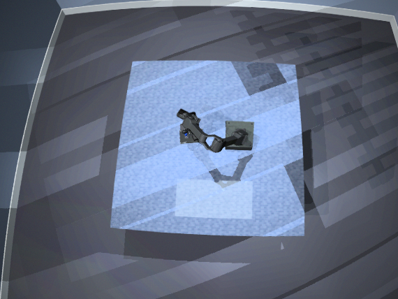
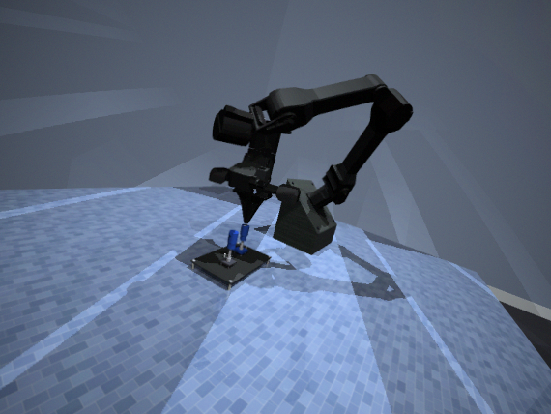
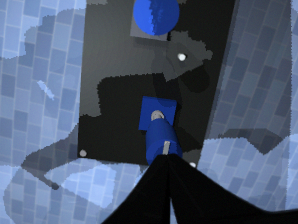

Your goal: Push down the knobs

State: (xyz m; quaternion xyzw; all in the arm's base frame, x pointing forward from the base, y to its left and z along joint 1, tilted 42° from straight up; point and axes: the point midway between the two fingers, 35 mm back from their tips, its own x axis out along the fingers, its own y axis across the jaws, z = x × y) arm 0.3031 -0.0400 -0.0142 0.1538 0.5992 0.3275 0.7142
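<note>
1. The circuit board [image 1: 183,140] [image 2: 219,271] [image 3: 115,90] is standing on short legs on the bench [image 1: 150,174] [image 2: 290,339] [image 3: 40,75], in front of the arm's base [image 1: 229,125] [image 2: 309,248].
2. The arm [image 1: 216,144] [image 2: 338,97] is reaching out from that base and bending down over the board.
3. The fingers [image 2: 246,210] are pressing together, holding nothing, and pointing down at the rear knob [image 2: 245,232] [image 3: 161,141], the one nearer the base.
4. Their tips are hovering right at the top of this knob; whether they are touching it, I cannot tell.
5. The rear knob is standing above the blue potentiometer [image 2: 240,250] [image 3: 146,112], with a pale stretch of shaft showing between them, so it is not sitting fully down.
6. The front knob [image 1: 186,134] [image 2: 233,240] [image 3: 156,15] is standing upright above the grey potentiometer [image 2: 228,262] [image 3: 145,34]. Its shaft is showing below it too in the exterior view, leaving it raised.
7. Both potentiometers are resting on the board.
8. A pale rectangle [image 1: 213,206] is lying on the bench, well apart from the board.
</note>
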